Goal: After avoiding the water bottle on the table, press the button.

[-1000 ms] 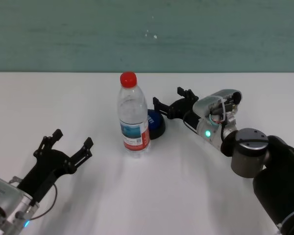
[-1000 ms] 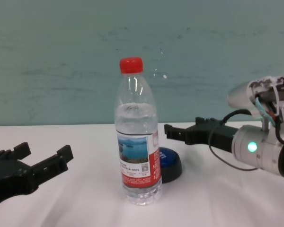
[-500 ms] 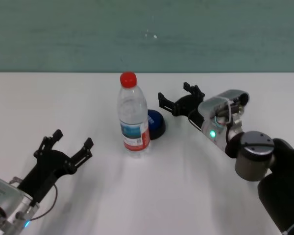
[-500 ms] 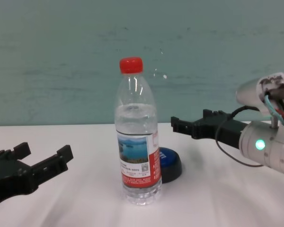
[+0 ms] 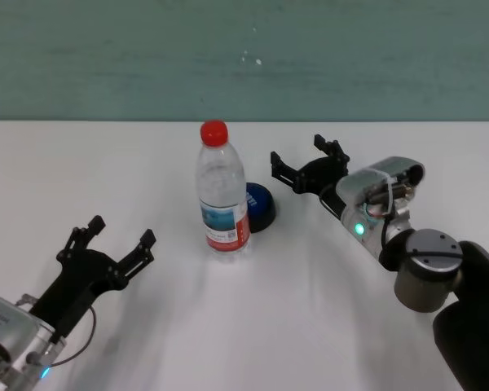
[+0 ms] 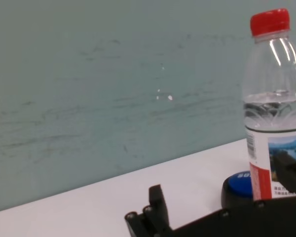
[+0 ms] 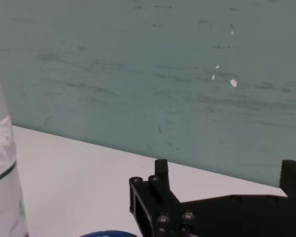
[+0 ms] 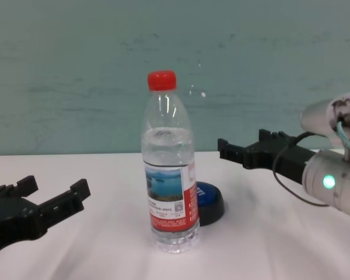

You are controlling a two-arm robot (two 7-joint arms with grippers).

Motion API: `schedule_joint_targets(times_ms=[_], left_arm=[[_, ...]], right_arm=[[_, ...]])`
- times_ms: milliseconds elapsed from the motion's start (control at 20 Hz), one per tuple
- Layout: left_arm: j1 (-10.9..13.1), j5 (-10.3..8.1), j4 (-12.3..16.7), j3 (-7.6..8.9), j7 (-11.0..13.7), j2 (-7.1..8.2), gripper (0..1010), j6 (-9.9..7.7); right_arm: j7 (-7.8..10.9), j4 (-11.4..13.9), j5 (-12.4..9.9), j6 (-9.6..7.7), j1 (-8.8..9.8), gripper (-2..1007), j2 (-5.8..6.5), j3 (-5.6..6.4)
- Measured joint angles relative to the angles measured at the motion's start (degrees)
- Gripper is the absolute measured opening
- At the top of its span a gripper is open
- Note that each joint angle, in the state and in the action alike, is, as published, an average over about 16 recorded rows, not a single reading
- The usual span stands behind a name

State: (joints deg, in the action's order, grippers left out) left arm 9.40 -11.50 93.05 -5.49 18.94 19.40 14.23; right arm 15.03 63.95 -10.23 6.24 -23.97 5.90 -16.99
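Note:
The water bottle (image 5: 222, 199), clear with a red cap, stands upright mid-table; it also shows in the chest view (image 8: 169, 186) and the left wrist view (image 6: 276, 98). The blue button (image 5: 259, 208) sits just behind it to the right, partly hidden by it in the chest view (image 8: 211, 201). My right gripper (image 5: 300, 155) is open and empty, hovering to the right of and beyond the button, apart from it (image 8: 242, 147). My left gripper (image 5: 121, 230) is open and empty at the near left, well away from the bottle.
The white table (image 5: 106, 163) runs back to a teal wall. The right forearm (image 5: 375, 204) reaches in from the right at a low height. Nothing else stands on the table.
My right gripper has drawn back to the right and slightly farther away, off from over the button and away from the bottle. The left arm, bottle and button have not moved.

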Motion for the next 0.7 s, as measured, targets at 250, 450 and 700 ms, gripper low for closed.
schedule_joint_targets(times_ms=[250, 450, 700], left_arm=[[0.00, 0.00, 0.00, 0.00, 0.00, 0.00, 1010, 0.00], [0.00, 0.00, 0.00, 0.00, 0.00, 0.00, 1010, 0.00], [0.00, 0.00, 0.00, 0.00, 0.00, 0.00, 1010, 0.00]], right_arm=[[-0.81, 1.68, 0.66, 1.18, 1.70, 1004, -0.17, 0.58], [-1.47, 3.28, 1.25, 1.76, 3.22, 1004, -0.30, 0.98], [-2.42, 5.81, 2.18, 1.84, 5.44, 1004, -0.41, 1.34]])
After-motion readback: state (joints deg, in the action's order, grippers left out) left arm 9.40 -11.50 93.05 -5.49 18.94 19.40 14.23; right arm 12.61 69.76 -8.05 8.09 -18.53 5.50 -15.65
